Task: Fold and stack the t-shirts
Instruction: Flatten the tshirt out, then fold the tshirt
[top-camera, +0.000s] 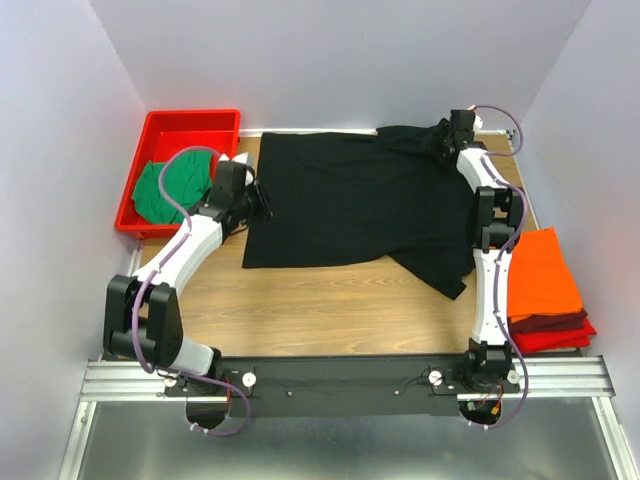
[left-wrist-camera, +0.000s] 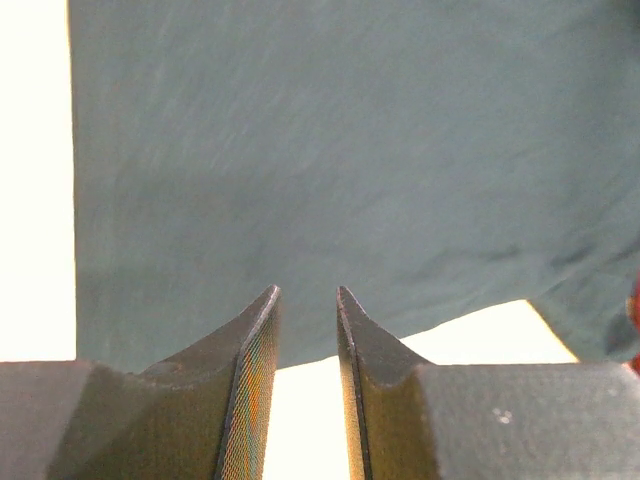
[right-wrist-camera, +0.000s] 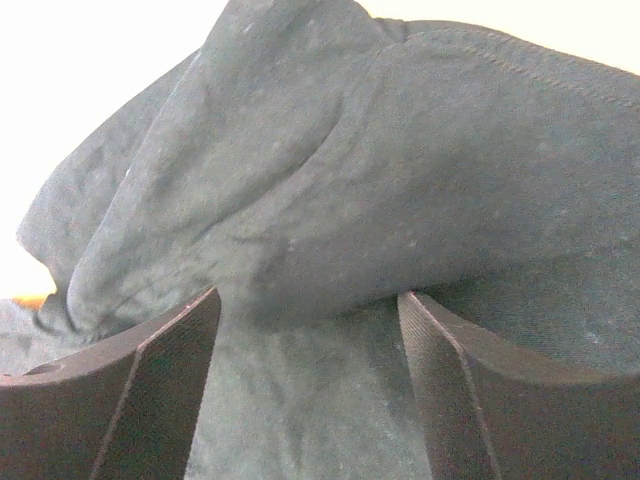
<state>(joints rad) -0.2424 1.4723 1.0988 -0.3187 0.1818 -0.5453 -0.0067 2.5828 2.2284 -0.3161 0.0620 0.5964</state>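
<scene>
The black t-shirt (top-camera: 350, 205) lies spread over the middle of the table, with its right side bunched and one flap trailing toward the front right. My left gripper (top-camera: 262, 205) is at the shirt's left edge. In the left wrist view it (left-wrist-camera: 307, 290) is narrowly open and empty, tips just over the hem of the black cloth (left-wrist-camera: 350, 150). My right gripper (top-camera: 440, 140) is at the shirt's far right corner. It (right-wrist-camera: 308, 293) is wide open over a raised fold of black cloth (right-wrist-camera: 350, 150). The green t-shirt (top-camera: 170, 190) lies crumpled in the tray. The orange t-shirt (top-camera: 543, 272) lies folded at the right.
The red plastic tray (top-camera: 190, 125) stands at the far left corner. The orange shirt rests on a stack of dark red cloth (top-camera: 555, 332) at the table's right edge. White walls close in the left, back and right. Bare wood (top-camera: 330, 300) shows in front of the black shirt.
</scene>
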